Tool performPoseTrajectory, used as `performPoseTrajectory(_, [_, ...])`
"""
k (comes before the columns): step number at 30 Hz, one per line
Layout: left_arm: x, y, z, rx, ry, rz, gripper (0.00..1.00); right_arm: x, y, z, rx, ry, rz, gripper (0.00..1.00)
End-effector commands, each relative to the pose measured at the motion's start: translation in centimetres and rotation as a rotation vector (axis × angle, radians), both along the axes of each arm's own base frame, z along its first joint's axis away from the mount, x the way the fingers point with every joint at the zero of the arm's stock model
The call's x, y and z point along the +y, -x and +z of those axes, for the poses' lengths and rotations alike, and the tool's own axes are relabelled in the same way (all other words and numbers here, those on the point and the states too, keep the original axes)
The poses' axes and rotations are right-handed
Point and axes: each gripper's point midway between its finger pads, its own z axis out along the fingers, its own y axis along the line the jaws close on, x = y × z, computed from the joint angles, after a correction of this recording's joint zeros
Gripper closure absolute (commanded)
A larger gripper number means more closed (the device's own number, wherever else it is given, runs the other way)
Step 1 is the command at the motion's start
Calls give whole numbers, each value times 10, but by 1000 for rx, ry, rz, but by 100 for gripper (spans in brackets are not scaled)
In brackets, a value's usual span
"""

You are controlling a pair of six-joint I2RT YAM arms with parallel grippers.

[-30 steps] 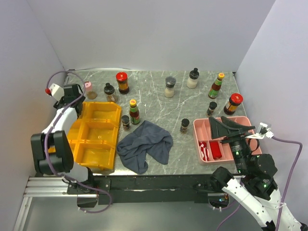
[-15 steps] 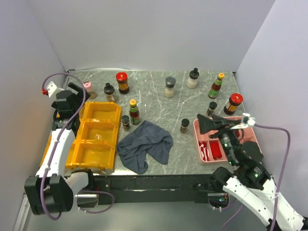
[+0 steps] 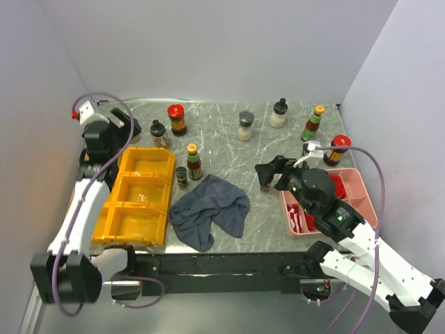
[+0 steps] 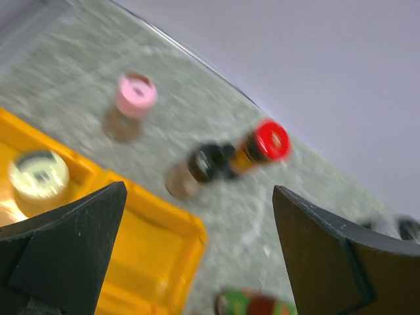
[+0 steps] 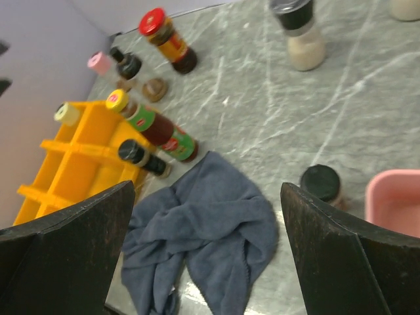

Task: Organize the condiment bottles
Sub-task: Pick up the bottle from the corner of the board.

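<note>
**Grey marble tabletop (image 3: 229, 149), plain pale walls: condiment bottles, mostly loose**

Top view. Yellow tray (image 3: 139, 226) at left, pink tray (image 3: 358, 189) at right, dark grey cloth (image 3: 208, 209) crumpled between them near the front edge.

Along the back, upright:
- red-capped jar (image 3: 176, 118)
- black-capped jar (image 3: 158, 132)
- grey-capped shaker (image 3: 245, 125)
- pale jar (image 3: 279, 113)
- orange-capped sauce bottle (image 3: 313, 123)
- second red-capped jar (image 3: 336, 149)

Mid-table: yellow-capped sauce bottle (image 3: 193, 161) with small dark jar (image 3: 181, 177) just beside it, both near the yellow tray's right wall. Black-lidded jar (image 3: 265, 182) partly hidden under the right gripper (image 3: 268, 169), near the pink tray's left end.

Left gripper (image 3: 122, 125) above the back-left corner, blocking what stands there.

Left wrist view, blurred. Supplies the hidden item: pink-capped jar (image 4: 136, 95) on the stone behind the yellow tray. Also a pale-capped jar (image 4: 38, 176) inside a rear compartment of that tray, not made out from above. Fingers spread wide, nothing between them.

Right wrist view. Shows both of those jars too, plus the black-lidded jar unobstructed, free on the marble just left of the pink tray. Fingers likewise parted and empty, well above the cloth.

Far-right bottles seen only from above.
</note>
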Motion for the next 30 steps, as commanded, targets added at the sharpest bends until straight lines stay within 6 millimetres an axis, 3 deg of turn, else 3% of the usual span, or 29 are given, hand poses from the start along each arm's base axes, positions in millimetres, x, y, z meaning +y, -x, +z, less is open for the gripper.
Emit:
performPoseTrajectory(1, [56,-24,21,23,-128,247,0,20,8,17,-52,-71,114,0])
performPoseTrajectory(4, [67,-56,16,19,-130,232,1,16,10,21,-91,-55,117,0])
performPoseTrajectory(8, [63,-102,-10,96,-142,138,1,8,12,25,-149,-59,99,0])
performPoseTrajectory(14, [74,-141,-54,237,-219,128,1,8,15,23,-163,-70,109,0])
performPoseTrajectory(20, [81,-167,-79,317,-266,119,10,14,17,22,-160,-76,141,2])
performPoseTrajectory(22, [88,-166,-86,371,-276,154,12,15,16,19,-153,-71,146,3])
performPoseTrajectory(30, [76,-173,-116,387,-241,78,15,15,19,22,-157,-90,147,3])
